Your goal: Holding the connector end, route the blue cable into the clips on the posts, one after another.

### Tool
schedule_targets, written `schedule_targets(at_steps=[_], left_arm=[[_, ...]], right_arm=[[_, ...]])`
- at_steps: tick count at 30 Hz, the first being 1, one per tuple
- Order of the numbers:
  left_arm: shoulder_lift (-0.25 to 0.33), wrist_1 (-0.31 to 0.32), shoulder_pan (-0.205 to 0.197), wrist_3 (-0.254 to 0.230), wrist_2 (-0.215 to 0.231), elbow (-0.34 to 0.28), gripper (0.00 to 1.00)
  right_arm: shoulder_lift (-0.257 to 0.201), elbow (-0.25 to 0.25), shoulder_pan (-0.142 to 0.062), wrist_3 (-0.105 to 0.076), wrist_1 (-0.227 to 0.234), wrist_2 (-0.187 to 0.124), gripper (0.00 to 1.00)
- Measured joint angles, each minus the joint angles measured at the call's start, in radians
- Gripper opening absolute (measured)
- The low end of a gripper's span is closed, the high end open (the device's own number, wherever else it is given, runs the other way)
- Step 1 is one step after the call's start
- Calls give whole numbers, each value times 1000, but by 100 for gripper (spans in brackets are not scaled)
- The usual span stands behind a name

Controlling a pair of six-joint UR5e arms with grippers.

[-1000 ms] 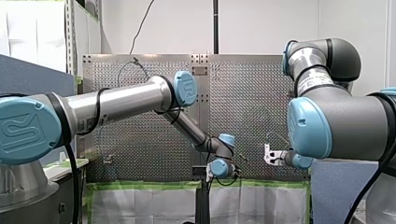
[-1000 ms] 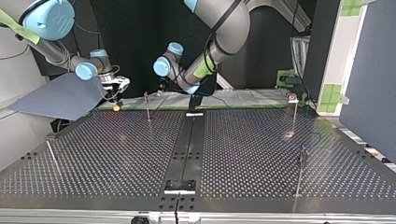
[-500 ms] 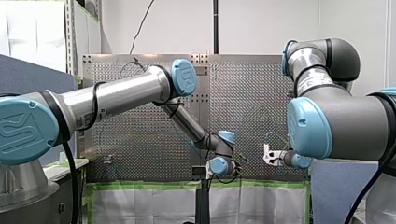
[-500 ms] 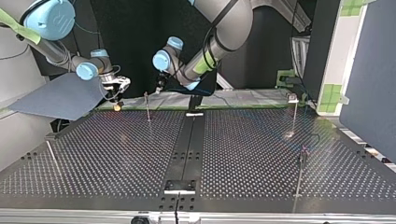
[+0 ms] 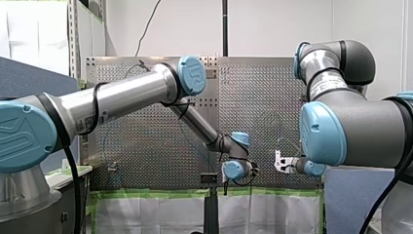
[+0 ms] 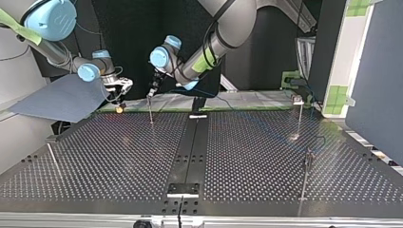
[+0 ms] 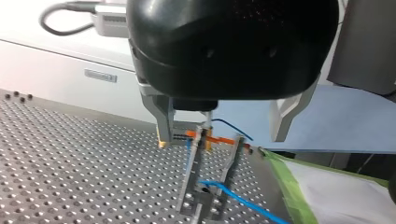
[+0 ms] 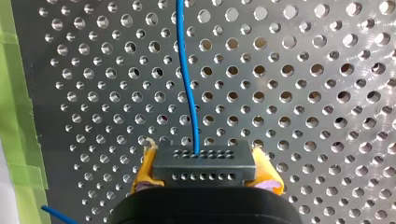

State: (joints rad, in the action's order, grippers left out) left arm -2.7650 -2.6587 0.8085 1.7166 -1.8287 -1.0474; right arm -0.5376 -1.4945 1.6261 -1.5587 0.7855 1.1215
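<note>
**Right wrist view.** My right gripper (image 8: pixel 204 164) is clenched on the black connector (image 8: pixel 204 161), with a yellow pad (image 8: pixel 144 169) at each side. The blue cable (image 8: pixel 186 79) leaves the connector's face and runs away over the perforated table (image 8: pixel 303 93). Green tape (image 8: pixel 14 93) lies along the table's edge. No other view shows this grasp so plainly.

**Left wrist view.** My left gripper (image 7: pixel 222 140) is released, its metal fingers (image 7: pixel 163 123) spread wide and touching nothing. Ahead of it, between the fingers' lines, stands a post (image 7: pixel 192 172) with its clip (image 7: pixel 203 200). The cable crosses at the clip, but I cannot tell whether it is seated there. Beyond the post, the connector shows small in the right gripper's pads.

**Top view.** Only here is the layout legible. The left gripper hangs just above the post near the table's far edge, and the right gripper is beside it, toward the view's left, low over that edge. Three more posts (image 6: pixel 300 114) stand well apart across the table. The cable is too thin to follow.

**Front view.** Both grippers are low and near each other but apart. Their fingers cannot be read.
</note>
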Motion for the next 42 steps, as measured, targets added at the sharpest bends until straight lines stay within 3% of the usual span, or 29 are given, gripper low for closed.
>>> schedule_targets(at_steps=[11, 35, 42], left_arm=[[3, -20, 10, 10, -14, 0, 100], [3, -21, 20, 5, -60, 0, 100], [3, -48, 23, 3, -79, 0, 100]], right_arm=[[0, 0, 0, -1, -5, 0, 0], [1, 0, -8, -21, -6, 0, 0], [2, 0, -8, -27, -7, 0, 0]])
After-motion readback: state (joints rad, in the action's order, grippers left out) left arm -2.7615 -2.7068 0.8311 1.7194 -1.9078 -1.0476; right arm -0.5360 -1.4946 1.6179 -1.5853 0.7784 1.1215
